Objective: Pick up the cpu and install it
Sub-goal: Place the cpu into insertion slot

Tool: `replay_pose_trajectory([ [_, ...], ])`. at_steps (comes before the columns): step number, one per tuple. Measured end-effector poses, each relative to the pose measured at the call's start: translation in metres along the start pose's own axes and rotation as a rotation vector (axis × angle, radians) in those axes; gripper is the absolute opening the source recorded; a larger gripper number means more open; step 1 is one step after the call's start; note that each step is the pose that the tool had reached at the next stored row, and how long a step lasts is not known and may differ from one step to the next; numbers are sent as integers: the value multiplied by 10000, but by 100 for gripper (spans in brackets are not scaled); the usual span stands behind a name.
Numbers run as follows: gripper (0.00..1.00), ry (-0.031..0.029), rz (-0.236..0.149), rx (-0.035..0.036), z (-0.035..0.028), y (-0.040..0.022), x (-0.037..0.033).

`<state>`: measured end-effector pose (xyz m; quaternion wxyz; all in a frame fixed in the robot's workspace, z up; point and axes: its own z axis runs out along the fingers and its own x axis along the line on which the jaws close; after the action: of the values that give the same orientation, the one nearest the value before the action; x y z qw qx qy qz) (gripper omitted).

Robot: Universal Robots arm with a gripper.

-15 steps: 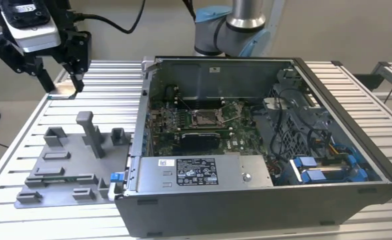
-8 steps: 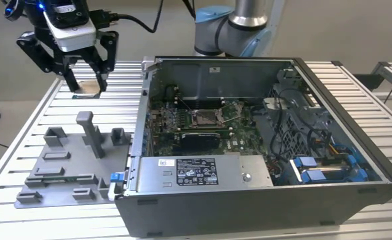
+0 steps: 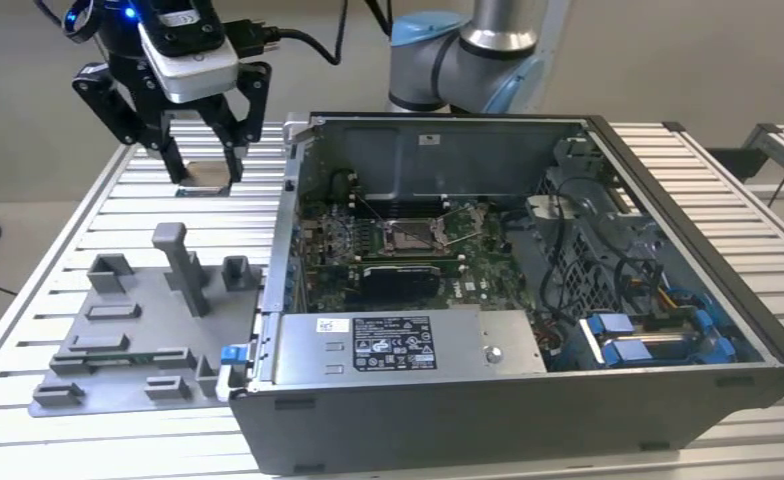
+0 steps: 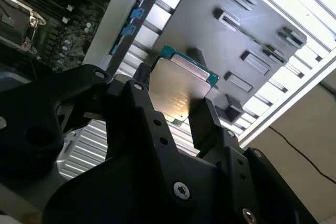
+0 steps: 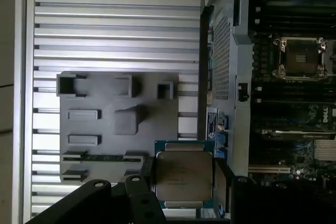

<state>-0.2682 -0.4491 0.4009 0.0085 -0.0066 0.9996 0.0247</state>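
Note:
My gripper (image 3: 207, 172) hangs in the air above the slatted table, to the exterior view's left of the open computer case (image 3: 526, 410). It is shut on the cpu (image 3: 208, 179), a small flat square chip with a silvery top. In both wrist views the cpu (image 4: 178, 90) (image 5: 184, 174) sits level between the black fingers (image 4: 202, 116), clamped at two opposite edges, its green rim showing. Inside the case, the metal-framed socket (image 3: 412, 235) (image 5: 299, 56) lies on the motherboard with its dark centre uncovered.
A grey plastic tray (image 3: 139, 330) (image 5: 157, 114) with upright posts lies on the table below the gripper. The case's side wall (image 3: 289, 200) stands between gripper and socket. Cables and blue connectors (image 3: 632, 330) fill the case's right part. The arm's base (image 3: 466, 55) stands behind the case.

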Motion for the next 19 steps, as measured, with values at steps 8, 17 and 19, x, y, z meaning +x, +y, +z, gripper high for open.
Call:
replay_pose_trajectory([
  [8,0,0,0,0,2,-1,-77],
  [17,0,-1,-1,-1,4,-2,-165],
  [19,0,0,-1,0,4,-3,-214],
])
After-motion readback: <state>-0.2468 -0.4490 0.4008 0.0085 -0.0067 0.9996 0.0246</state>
